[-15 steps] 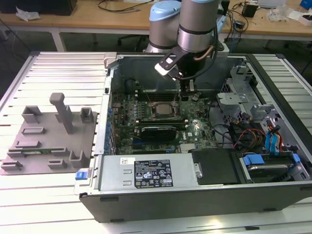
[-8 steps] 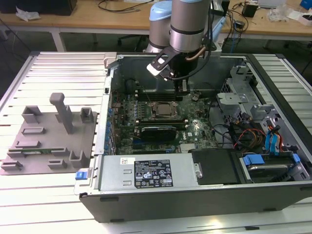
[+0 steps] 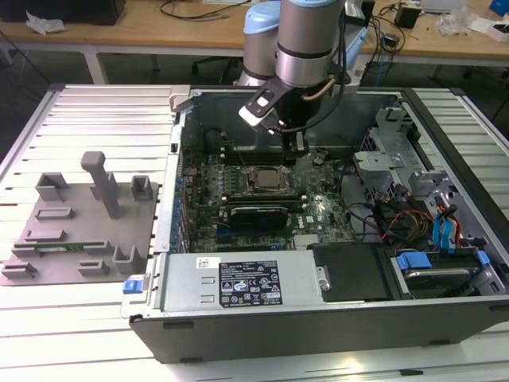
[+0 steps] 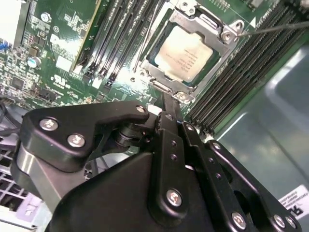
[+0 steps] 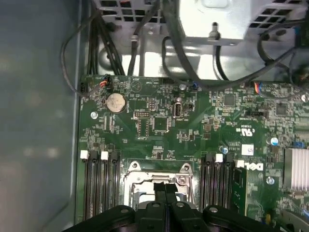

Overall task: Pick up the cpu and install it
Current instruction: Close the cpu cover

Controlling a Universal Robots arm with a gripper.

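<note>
Gripper (image 5: 164, 187) jaws are seen pressed shut in both wrist views, nothing clamped between them; tips are placed close by the socket (image 5: 186, 170) edge. Cpu (image 4: 186, 50) – pale metal top – is seen seated within the socket frame in the second wrist view; in the first wrist view it is largely hidden behind the fingers. Exterior view: arm (image 3: 306, 40) is seen over the motherboard (image 3: 318, 211) inside the open computer case (image 3: 318, 326); a grey fixture (image 3: 79, 231) is noted well apart, at the exterior view's left.

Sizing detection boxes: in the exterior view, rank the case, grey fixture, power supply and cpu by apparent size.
Largest to smallest:
1. case
2. grey fixture
3. power supply
4. cpu
The fixture and power supply look similarly wide, but the fixture covers clearly more area. The cpu is by far the smallest.
</note>
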